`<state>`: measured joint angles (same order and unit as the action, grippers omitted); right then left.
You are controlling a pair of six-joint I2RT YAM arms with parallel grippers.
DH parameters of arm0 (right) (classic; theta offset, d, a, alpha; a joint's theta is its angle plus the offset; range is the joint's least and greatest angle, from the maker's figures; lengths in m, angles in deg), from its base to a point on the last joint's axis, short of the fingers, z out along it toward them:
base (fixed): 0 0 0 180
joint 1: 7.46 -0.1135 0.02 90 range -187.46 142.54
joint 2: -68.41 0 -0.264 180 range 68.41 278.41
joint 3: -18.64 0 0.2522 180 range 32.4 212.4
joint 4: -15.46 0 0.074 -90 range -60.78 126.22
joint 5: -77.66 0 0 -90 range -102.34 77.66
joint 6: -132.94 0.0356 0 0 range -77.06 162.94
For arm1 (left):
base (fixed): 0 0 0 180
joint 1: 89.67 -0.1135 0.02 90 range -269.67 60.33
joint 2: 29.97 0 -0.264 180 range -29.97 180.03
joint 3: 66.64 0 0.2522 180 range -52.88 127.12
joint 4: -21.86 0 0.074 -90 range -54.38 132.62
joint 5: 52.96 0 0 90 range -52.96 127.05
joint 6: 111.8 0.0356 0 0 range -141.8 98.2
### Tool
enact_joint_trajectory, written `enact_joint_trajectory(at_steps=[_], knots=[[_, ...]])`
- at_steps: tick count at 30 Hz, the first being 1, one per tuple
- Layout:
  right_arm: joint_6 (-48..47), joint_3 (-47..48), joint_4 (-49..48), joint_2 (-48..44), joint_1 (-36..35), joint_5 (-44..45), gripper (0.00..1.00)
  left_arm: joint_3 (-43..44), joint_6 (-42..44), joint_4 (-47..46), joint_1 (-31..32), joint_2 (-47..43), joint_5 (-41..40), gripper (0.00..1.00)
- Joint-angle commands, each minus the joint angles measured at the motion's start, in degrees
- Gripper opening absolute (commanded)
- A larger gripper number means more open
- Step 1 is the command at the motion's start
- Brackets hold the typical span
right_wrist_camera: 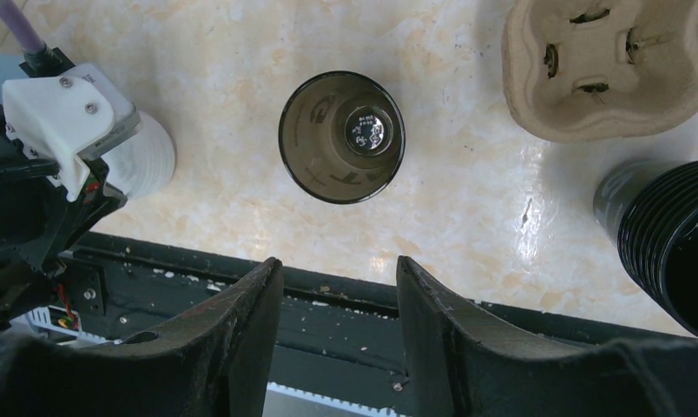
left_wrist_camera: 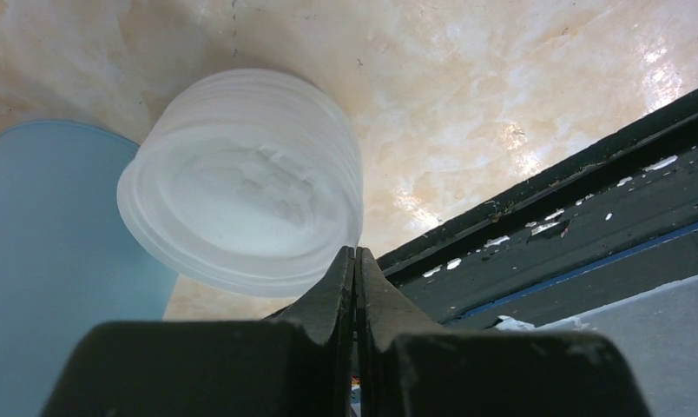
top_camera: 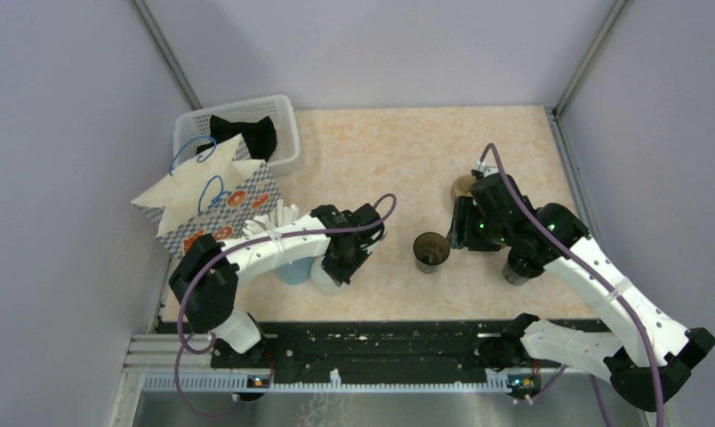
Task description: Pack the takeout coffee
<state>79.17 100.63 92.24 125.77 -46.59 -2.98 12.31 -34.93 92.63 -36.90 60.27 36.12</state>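
Observation:
No lidded cup shows in any view. A small dark brown cup [top_camera: 429, 252] stands upright and without a lid mid-table; the right wrist view looks down into it [right_wrist_camera: 341, 136]. My right gripper [top_camera: 456, 236] is open and empty, just right of that cup and above it [right_wrist_camera: 339, 265]. A stack of frosted white lids [top_camera: 325, 274] stands near the table's front edge, large in the left wrist view [left_wrist_camera: 241, 182]. My left gripper [left_wrist_camera: 355, 261] is shut with nothing between its jaws, its tip at the stack's lower rim [top_camera: 345, 262].
A light blue cup [left_wrist_camera: 50, 261] of white straws [top_camera: 274, 221] stands left of the lids. A patterned paper bag [top_camera: 216, 200] and a white basket [top_camera: 283, 116] are at the back left. A cardboard carrier [right_wrist_camera: 606, 65] and a stack of black cups [right_wrist_camera: 667, 234] stand at the right.

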Motion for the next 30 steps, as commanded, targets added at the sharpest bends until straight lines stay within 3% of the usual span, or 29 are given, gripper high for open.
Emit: enact_joint_trajectory(at_steps=[1,9,22,23,27,30], knots=[[0.42,-0.11,-1.72,-1.27,-0.03,0.13,0.51,1.09,0.82,0.08,0.22,-0.07,-0.11,0.04],[0.22,-0.1,-1.76,-1.36,0.02,0.21,0.51,3.13,0.82,1.9,0.22,-1.15,-0.61,0.0],[-0.02,-0.24,-2.39,-0.9,0.01,-0.64,0.52,13.8,-0.74,9.62,0.22,-0.29,-0.27,0.0],[-0.13,-0.27,-2.58,-0.86,0.07,-0.78,0.52,13.35,-0.64,9.42,0.15,-0.05,-0.15,0.02],[-0.29,-0.24,-2.83,-0.76,-0.01,-0.84,0.52,11.08,-0.49,7.22,0.01,1.24,0.66,0.32],[-0.32,-0.25,-2.53,-0.93,-0.03,-0.67,0.52,9.32,-0.97,5.96,-0.34,2.67,2.7,0.37]])
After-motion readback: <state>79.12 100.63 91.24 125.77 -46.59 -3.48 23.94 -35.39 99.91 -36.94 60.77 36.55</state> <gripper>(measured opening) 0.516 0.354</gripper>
